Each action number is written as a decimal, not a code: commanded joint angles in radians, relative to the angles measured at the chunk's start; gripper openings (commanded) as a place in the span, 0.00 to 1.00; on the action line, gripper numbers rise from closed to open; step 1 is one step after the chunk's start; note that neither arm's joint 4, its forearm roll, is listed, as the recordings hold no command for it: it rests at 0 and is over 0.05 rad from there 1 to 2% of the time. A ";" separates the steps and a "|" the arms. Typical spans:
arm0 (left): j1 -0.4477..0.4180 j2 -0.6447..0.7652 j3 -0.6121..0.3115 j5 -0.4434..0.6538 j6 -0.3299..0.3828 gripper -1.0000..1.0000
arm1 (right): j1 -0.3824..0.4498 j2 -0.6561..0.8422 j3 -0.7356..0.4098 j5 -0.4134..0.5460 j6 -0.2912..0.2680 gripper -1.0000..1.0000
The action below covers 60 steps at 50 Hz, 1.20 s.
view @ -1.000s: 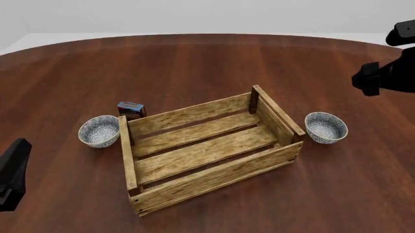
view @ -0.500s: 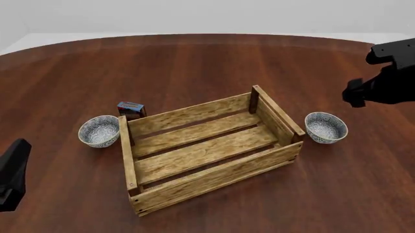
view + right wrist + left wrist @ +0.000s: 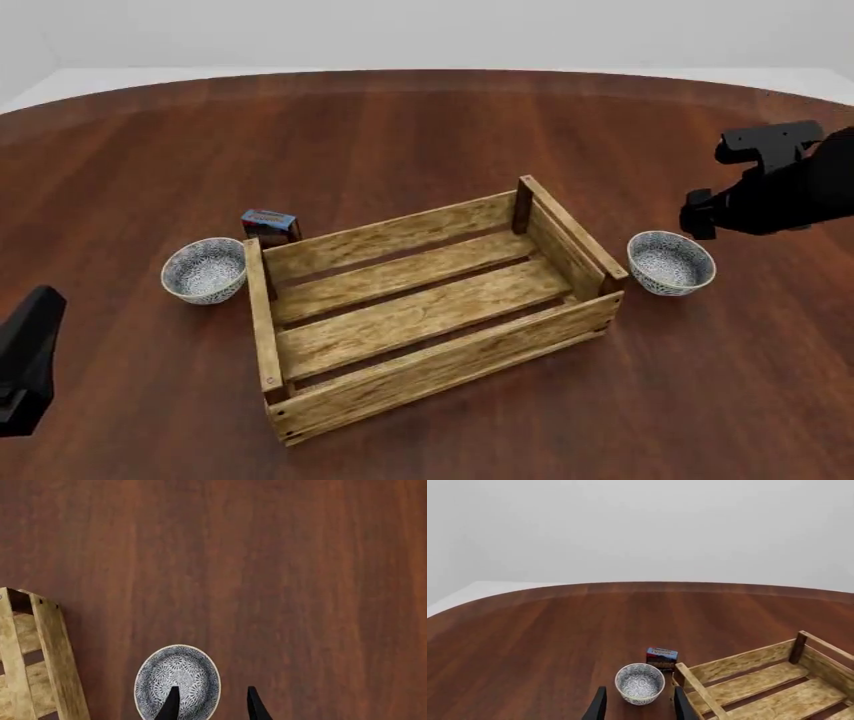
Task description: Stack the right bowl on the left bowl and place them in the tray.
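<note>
The right blue-patterned ceramic bowl (image 3: 670, 262) is hemmed on its left by the slatted wooden crate (image 3: 424, 305); bare brown counter (image 3: 747, 340) is left right of it.

Lighting is flat and even everywhere, typical sim render, bright with no obvious light source. The worktop (image 3: 427, 130) has a soft sheen but no hard glare. Shadows are barely there: just faint darkening under the tray (image 3: 427, 300) slats and around the bowls. Everything is sharp front to back, no motion blur, no lens warping at the edges. The far wall is plain washed-out grey-white.
</note>
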 commanded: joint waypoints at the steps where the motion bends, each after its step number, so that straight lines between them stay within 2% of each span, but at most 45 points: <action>1: -0.009 0.000 -0.003 0.001 -0.001 1.00 | -0.007 0.108 -0.023 -0.042 0.023 1.00; 23: -0.004 -0.001 0.000 -0.005 -0.007 1.00 | -0.016 0.233 0.018 -0.136 0.024 1.00; 50: -0.003 -0.001 0.000 -0.005 -0.015 1.00 | -0.005 0.317 0.058 -0.202 0.036 1.00; 51: -0.003 -0.001 -0.001 -0.005 -0.015 1.00 | -0.009 0.316 0.059 -0.204 0.033 0.00; 60: -0.006 -0.001 0.000 -0.006 -0.017 1.00 | -0.012 0.284 0.059 -0.185 0.034 0.00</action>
